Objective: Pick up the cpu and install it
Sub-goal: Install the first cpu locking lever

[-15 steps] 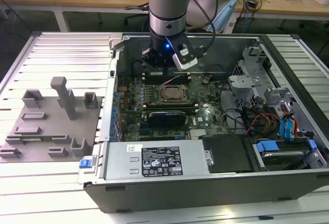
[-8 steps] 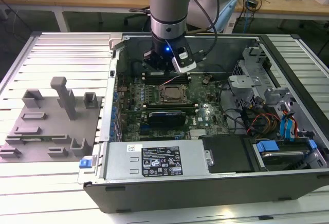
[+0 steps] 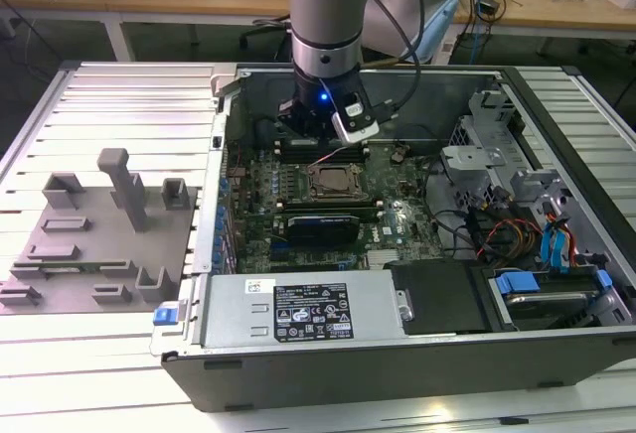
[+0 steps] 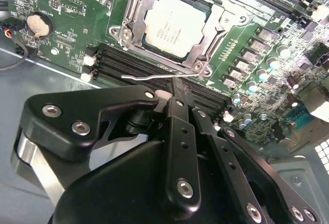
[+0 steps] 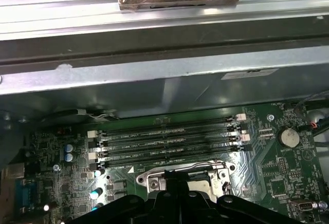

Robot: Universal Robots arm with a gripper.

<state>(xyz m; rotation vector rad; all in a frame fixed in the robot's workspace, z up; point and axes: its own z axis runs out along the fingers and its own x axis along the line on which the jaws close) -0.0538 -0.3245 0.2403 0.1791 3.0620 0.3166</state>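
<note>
Already seated: cpu (image 4: 175,24) lying flat in the socket frame (image 4: 134,18) on the motherboard (image 4: 77,8), retention lever (image 4: 159,75) unlatched. Jaws pressed together, empty, hovering near it. Risk: snagging that lever or the memory slots (image 5: 167,142); chassis wall (image 5: 154,88) crowding one side.

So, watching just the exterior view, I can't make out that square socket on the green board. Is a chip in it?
Observer: Yes. In the second wrist view the cpu lies flat inside the socket frame, silvery top up.
Operator: And is the gripper touching it?
Observer: No. The gripper is beside the socket, in front of the memory slots.
Operator: Anything between them?
Observer: A thin wire lever lies along the frame's edge.
</note>
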